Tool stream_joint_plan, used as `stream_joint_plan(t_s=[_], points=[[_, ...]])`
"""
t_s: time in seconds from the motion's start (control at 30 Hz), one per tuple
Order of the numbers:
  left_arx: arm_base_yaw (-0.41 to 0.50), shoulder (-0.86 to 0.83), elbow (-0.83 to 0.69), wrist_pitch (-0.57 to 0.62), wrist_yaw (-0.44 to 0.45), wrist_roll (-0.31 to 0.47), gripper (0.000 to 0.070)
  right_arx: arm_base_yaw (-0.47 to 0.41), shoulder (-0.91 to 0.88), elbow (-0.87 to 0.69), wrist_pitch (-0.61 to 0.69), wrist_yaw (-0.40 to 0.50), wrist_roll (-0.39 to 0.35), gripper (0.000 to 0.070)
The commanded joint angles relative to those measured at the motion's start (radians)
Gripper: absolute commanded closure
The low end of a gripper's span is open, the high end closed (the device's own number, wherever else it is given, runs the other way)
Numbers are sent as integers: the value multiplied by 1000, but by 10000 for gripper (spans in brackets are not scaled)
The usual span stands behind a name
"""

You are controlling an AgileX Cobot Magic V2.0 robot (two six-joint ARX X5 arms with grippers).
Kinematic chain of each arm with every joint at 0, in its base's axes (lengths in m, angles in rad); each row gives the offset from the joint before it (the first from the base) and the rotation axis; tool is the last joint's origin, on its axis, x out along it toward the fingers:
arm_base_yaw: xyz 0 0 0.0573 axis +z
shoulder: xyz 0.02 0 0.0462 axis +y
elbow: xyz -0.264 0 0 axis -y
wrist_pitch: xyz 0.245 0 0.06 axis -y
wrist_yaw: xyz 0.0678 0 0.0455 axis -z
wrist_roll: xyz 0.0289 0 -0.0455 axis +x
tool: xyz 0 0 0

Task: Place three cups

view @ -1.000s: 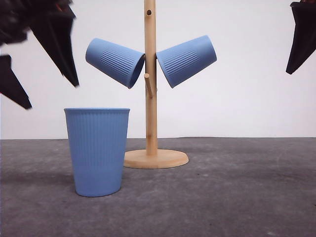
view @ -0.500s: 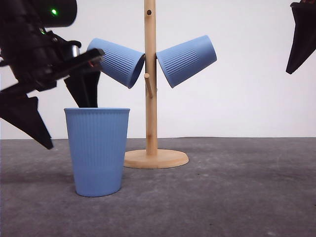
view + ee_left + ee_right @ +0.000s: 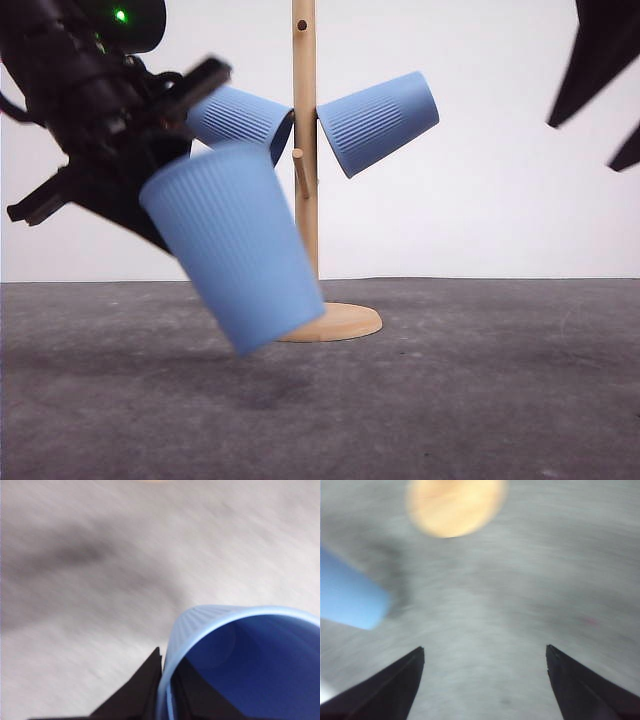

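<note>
My left pincer (image 3: 167,690) pinches the rim of the third cup (image 3: 235,250), one finger outside the wall and one inside. I see that cup lifted off the grey tabletop (image 3: 480,380) and tilted, base toward 5 o'clock, in front of the wooden stand (image 3: 305,160). The left hung cup (image 3: 240,118) and the right hung cup (image 3: 378,121) sit on pegs at 9 and 3 o'clock of the pole. My right pincer (image 3: 482,680) is spread wide, holding nothing, above the tabletop.
</note>
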Motion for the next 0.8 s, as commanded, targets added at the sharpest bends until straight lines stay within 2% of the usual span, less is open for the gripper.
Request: stream_joint_plan(t_s=[0.0,0.1,0.2,0.27,0.4,0.5,0.77], points=[[10,8,62,-40,61,72,700,22,4,10,1,-53,-81,220],[37,8,142,-155,121,144,700,58,-1,11,-1,-175,-132,206],[49,8,221,-264,145,203,700,101,-1,11,18,-298,-149,122],[48,8,262,-328,162,240,700,137,-1,11,43,-329,-148,84],[36,8,302,-401,248,284,700,223,-1,11,92,-333,-145,71],[18,8,307,-395,300,283,700,282,-1,11,114,-326,-135,66],[-43,8,307,-287,301,204,700,388,0,11,136,-244,-79,66]])
